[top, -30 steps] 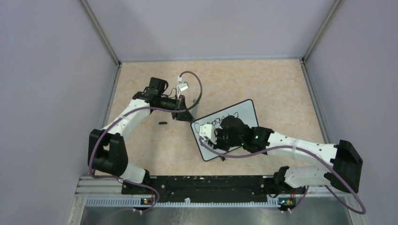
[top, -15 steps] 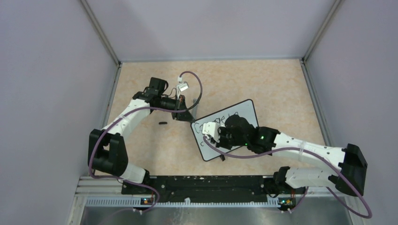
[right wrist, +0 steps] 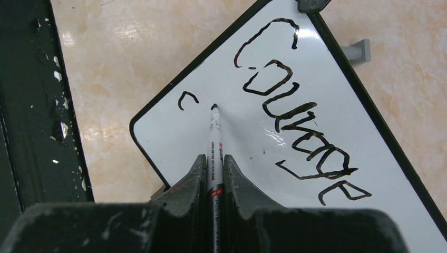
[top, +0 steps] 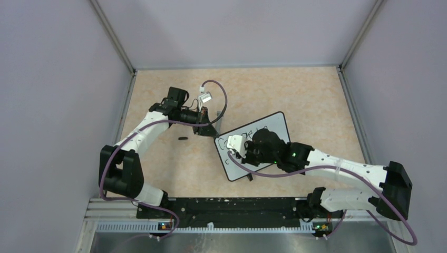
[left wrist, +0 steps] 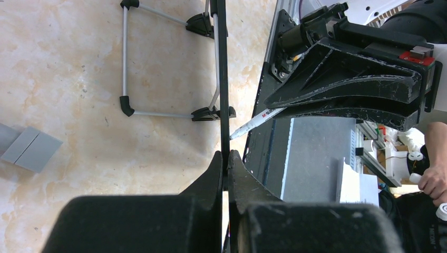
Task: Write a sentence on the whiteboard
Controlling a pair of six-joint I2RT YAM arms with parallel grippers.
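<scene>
Since a second back, my right arm has shifted its elbow slightly to the right. Its wrist has moved only a little.

I see a table [top: 305, 89] with a mottled beige, stone-look top, boxed in by plain lilac walls [top: 52, 105], and a black rail [top: 226, 205] along its near edge. Mid-table, the whiteboard stands askew to the edges on a thin wire stand [left wrist: 126, 68] with black rubber ends. It is a glossy white rectangle with rounded corners and a thin black rim.

From overhead my right arm covers much of the board, so I read the sentence [right wrist: 295, 113] from the wrist view instead. "Courage" shows in thick black looping strokes, with a lone small "c" starting the second line.

The left gripper [left wrist: 225, 158] has its fingers pressed together on the board's rim, seen edge-on. The right gripper [right wrist: 215, 166] is clamped on a slim white marker [right wrist: 215, 132]. Its black tip rests against the white surface just beside that "c".

A flat grey block [left wrist: 29, 149] lies behind the board. A small dark oblong piece [top: 183, 138] lies on the table near the left arm.
</scene>
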